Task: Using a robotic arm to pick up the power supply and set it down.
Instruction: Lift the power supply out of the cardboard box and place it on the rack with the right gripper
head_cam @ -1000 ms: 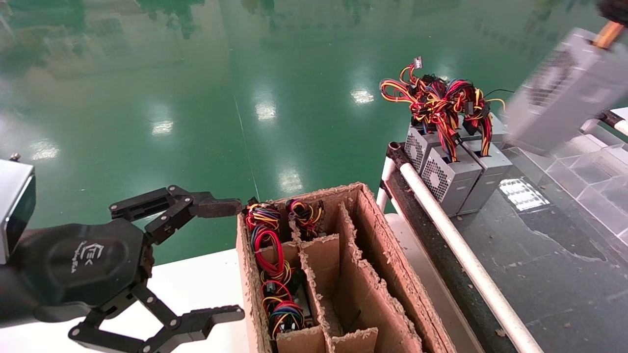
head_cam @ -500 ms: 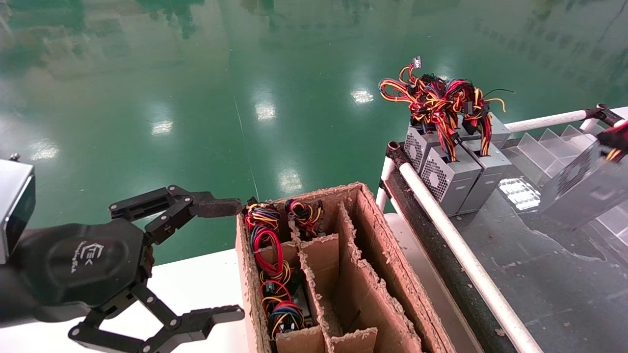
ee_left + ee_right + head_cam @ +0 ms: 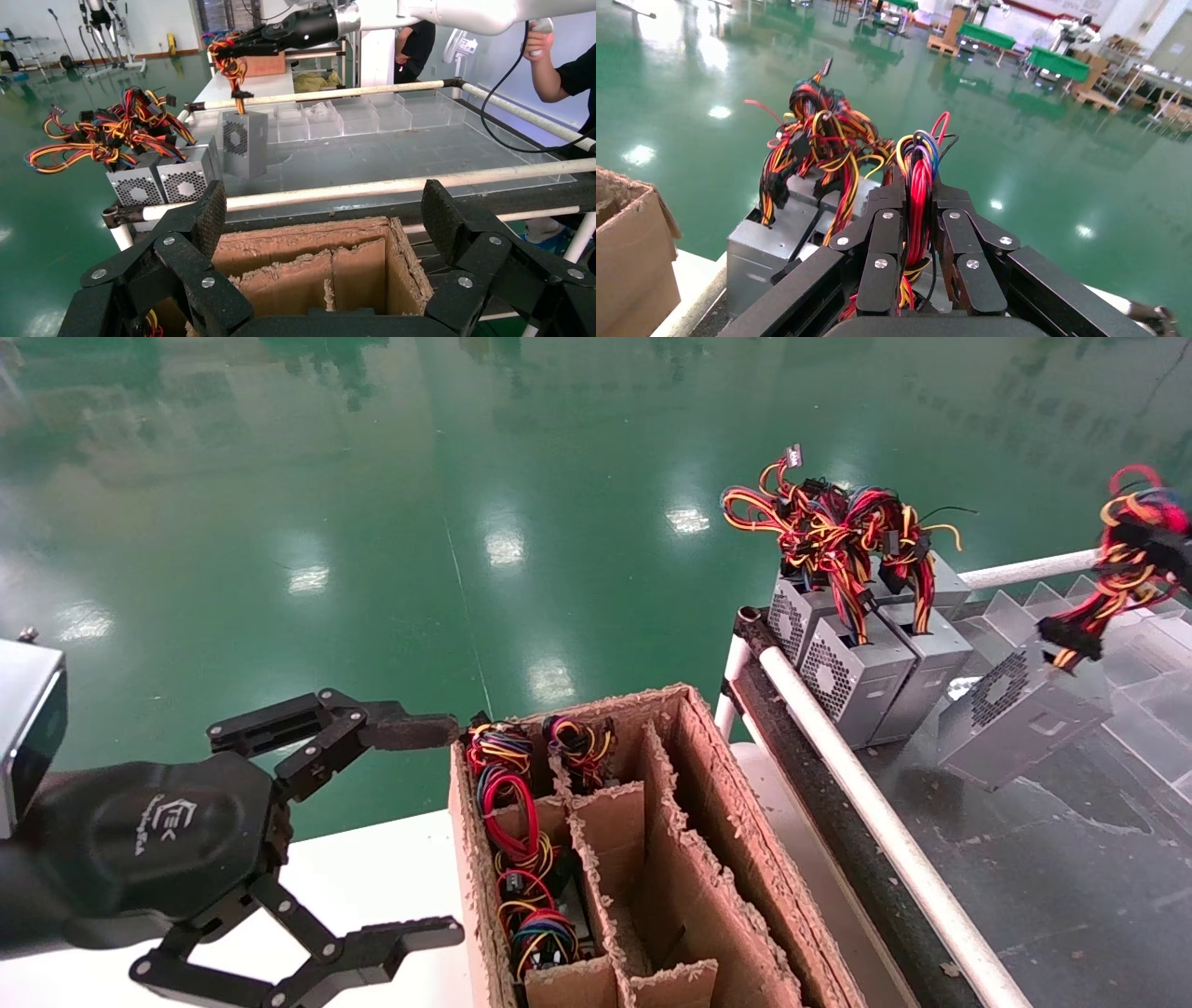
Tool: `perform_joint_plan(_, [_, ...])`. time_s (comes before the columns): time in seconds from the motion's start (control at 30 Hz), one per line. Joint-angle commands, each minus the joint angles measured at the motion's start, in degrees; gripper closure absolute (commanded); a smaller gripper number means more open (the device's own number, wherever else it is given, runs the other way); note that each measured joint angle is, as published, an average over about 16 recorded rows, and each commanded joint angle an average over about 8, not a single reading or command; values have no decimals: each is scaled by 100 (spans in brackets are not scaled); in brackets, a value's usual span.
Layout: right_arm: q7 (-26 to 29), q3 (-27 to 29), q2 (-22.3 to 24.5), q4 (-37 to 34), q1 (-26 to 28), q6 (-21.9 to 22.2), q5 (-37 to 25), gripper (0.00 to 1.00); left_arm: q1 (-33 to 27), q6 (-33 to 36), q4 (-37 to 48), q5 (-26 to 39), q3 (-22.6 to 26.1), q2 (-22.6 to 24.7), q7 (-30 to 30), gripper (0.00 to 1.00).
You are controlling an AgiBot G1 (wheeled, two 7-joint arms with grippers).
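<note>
We had the power supply point(image 3: 1015, 714) lifted, our right claw point(image 3: 918, 232) clenched on its wire bundle point(image 3: 918, 182). It hung tilted over the tabletop point(image 3: 1071, 877), not yet set down. Our left claw point(image 3: 410, 831) waited released beside the carton point(image 3: 708, 859).

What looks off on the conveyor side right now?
The power supply hangs tilted over the dark surface, not standing square like the units at the far end. The right hand grips only its wire bundle, not the case. The left hand sits open beside the carton.
</note>
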Motion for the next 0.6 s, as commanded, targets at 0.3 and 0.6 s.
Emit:
perform_joint_plan(0.3, [-39, -145, -534, -555, 354, 265, -190, 100, 0, -1, 0, -1, 1, -1, 1, 0])
perform_joint_plan(0.6, [-325, -290, -1064, -996, 765, 536, -409, 100, -1, -1, 0, -2, 3, -1, 1, 0])
